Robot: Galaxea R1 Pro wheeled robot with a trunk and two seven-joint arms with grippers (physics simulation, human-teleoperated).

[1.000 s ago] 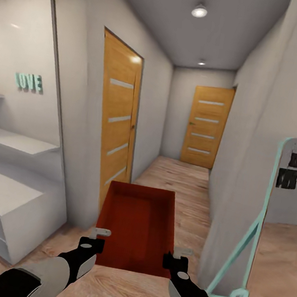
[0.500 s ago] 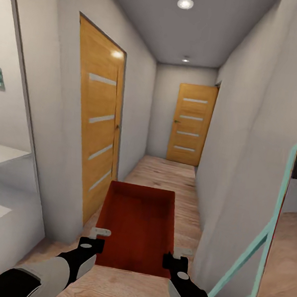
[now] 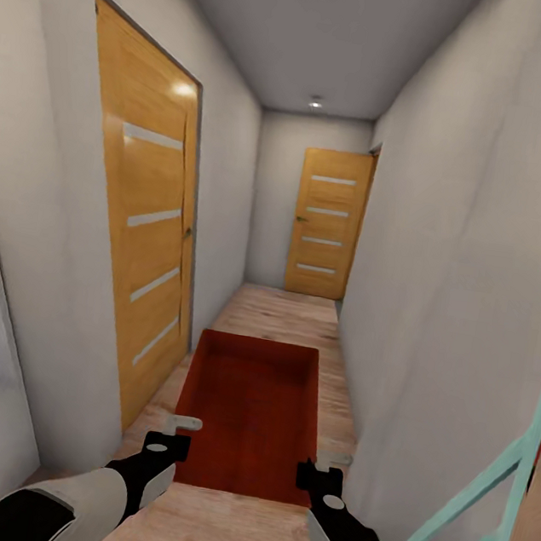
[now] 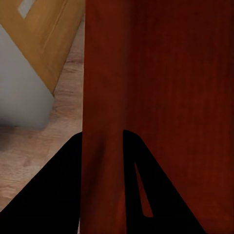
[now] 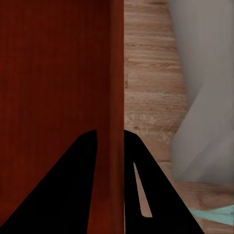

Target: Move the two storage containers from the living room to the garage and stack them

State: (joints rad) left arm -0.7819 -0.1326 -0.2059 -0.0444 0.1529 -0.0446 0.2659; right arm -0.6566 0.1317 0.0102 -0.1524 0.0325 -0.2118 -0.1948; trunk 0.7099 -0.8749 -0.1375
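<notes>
head view: shelving partly out of view, container unchanged

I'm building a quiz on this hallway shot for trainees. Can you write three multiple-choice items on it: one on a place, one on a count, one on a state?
1. Where is the storage container?
A. on a shelf
B. carried between both grippers over the wood floor
C. on concrete

2. How many wooden doors show in the head view?
A. two
B. one
C. four

3. How does the left gripper stand?
A. open, away from the box
B. shut on nothing
C. shut on the container's side wall

Answers: 1 B, the right gripper and left one flank it. 2 A, a near door and a far door. 3 C, the left wrist view shows the wall between the fingers.
</notes>
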